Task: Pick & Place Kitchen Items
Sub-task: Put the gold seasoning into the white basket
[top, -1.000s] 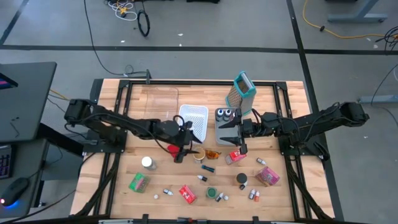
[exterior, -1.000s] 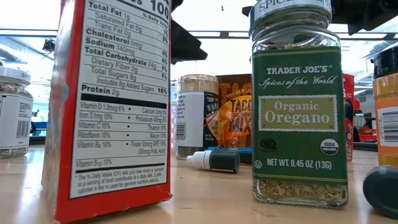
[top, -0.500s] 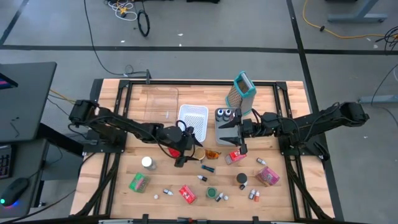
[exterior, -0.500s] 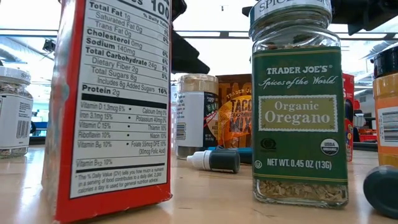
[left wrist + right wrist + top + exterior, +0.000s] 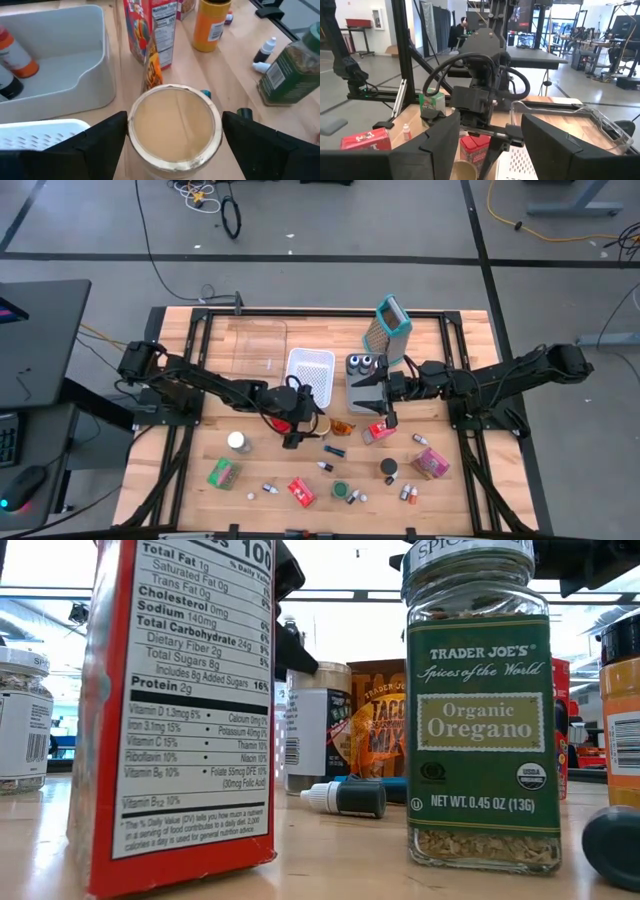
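Note:
A round jar with a tan, gold-rimmed top (image 5: 174, 125) stands upright on the wooden table (image 5: 250, 470), beside an orange taco packet (image 5: 343, 427) and a red box (image 5: 378, 431). My left gripper (image 5: 306, 424) is open. Its fingers (image 5: 107, 137) stand on either side of the jar's top, close to it; whether they touch, I cannot tell. In the low view the same jar (image 5: 315, 725) stands behind a small dropper bottle (image 5: 345, 798). My right gripper (image 5: 363, 394) hovers open near the grey bin (image 5: 352, 399), with nothing between its fingers (image 5: 427, 145).
A white basket (image 5: 310, 368), a clear bin (image 5: 255, 340) and a metal grater with a teal top (image 5: 390, 328) stand at the back. Loose packets, jars and tiny bottles lie along the near half, among them a green oregano jar (image 5: 480, 710) and a red box (image 5: 170, 710).
My left gripper has sunk, coming down around the tan-topped jar. The jar and the other items have stayed in place.

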You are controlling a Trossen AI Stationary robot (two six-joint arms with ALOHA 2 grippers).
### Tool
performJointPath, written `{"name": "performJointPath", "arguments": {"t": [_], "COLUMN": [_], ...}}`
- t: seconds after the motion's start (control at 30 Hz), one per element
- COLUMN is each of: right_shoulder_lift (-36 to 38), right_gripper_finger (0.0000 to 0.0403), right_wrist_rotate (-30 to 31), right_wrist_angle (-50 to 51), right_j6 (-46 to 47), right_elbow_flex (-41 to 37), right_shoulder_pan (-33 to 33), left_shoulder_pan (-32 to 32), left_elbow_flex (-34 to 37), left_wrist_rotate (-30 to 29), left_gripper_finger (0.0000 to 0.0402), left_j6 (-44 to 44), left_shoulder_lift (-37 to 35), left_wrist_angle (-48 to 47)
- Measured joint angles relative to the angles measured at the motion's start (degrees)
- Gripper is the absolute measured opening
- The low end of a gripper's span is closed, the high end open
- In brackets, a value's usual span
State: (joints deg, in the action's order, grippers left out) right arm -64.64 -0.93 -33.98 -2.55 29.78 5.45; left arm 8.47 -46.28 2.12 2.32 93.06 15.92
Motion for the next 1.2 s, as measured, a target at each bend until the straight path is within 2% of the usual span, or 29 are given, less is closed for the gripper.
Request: {"name": "performJointPath", "arguments": {"t": [0.33, 0.57, 0.9, 1.0, 1.2], "right_shoulder_lift": [0.0, 0.0, 0.0, 0.0, 0.0], "right_gripper_finger": [0.0224, 0.0224, 0.0224, 0.0224, 0.0224], "right_wrist_rotate": [0.0, 0.0, 0.0, 0.0, 0.0], "right_wrist_angle": [0.0, 0.0, 0.0, 0.2, 0.6], "right_j6": [0.0, 0.0, -0.1, 0.0, 0.1], "right_elbow_flex": [0.0, 0.0, 0.0, 0.0, 0.0], "right_shoulder_pan": [0.0, 0.0, 0.0, 0.0, 0.0], "left_shoulder_pan": [-0.1, -0.4, -0.4, -0.4, -0.4], "left_elbow_flex": [0.0, 0.0, 0.1, -0.1, -1.9], "left_wrist_rotate": [0.0, -1.3, -1.3, -1.6, -7.6], "left_gripper_finger": [0.033, 0.0282, 0.0286, 0.0283, 0.0285], "left_j6": [-2.0, -2.7, -5.2, -6.6, -4.3], "left_shoulder_lift": [0.0, -0.1, -0.7, -2.7, -10.0], "left_wrist_angle": [0.3, 0.6, 1.0, -0.5, -7.9]}}
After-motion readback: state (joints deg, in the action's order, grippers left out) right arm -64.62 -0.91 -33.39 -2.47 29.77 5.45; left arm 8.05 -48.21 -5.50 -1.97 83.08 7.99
